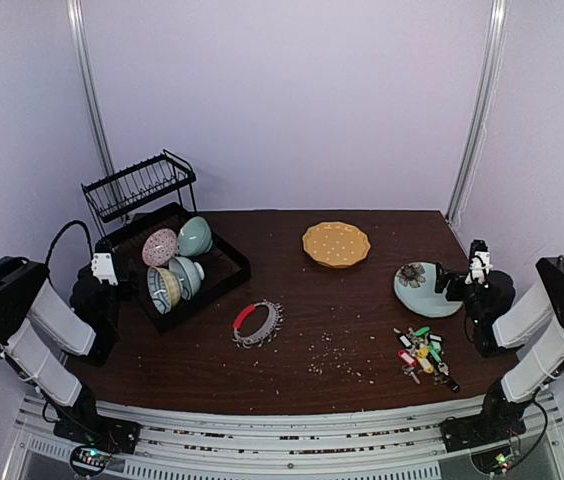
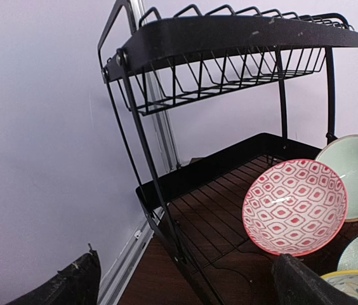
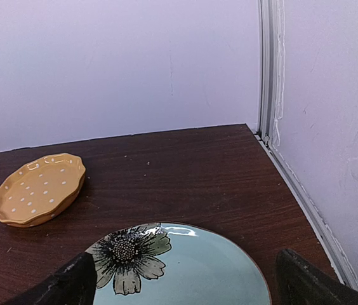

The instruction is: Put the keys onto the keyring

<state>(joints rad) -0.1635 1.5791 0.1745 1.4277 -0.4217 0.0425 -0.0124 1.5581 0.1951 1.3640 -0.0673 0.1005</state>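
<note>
Nearest, keys (image 1: 422, 355): lay bunched loose on the tabletop (image 1: 362, 300) at four o'clock, close to the right arm, likely its pickup.
Keyring (image 1: 257, 322): lay flat near centre at seven o'clock, well apart from the keys, reachable by either arm.
Left jaws: stood wide, empty, facing the dish rack (image 2: 230, 35) at ten o'clock.
Right jaws: stood wide, empty, by the flower plate (image 3: 198, 267) at two o'clock.

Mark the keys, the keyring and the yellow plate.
keys (image 1: 423, 353), top view, middle of the cluster.
keyring (image 1: 245, 316), top view, on its red arc.
yellow plate (image 3: 38, 190), right wrist view, dotted inner face.
</note>
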